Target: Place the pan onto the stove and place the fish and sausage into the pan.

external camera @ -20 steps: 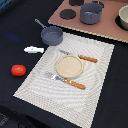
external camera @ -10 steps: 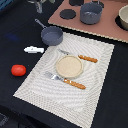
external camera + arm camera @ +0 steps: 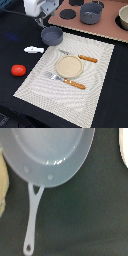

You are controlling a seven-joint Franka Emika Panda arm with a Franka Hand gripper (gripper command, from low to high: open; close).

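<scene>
The blue-grey pan sits on the dark table between the stove and the striped placemat. In the wrist view the pan's bowl fills one side and its thin grey handle lies free, with no finger on it. My gripper hangs just above the handle end, at the pan's far side toward the exterior view's left; it looks open and holds nothing. The white fish lies near the pan. The red sausage lies nearer the front, toward the exterior view's left.
A taller grey pot stands on the stove beside black burner discs. The beige placemat carries a round plate and orange-handled cutlery. A bowl sits at the stove's far end.
My gripper has come into view over the pan's handle, which showed uncovered before. Pan, fish and sausage have not moved.
</scene>
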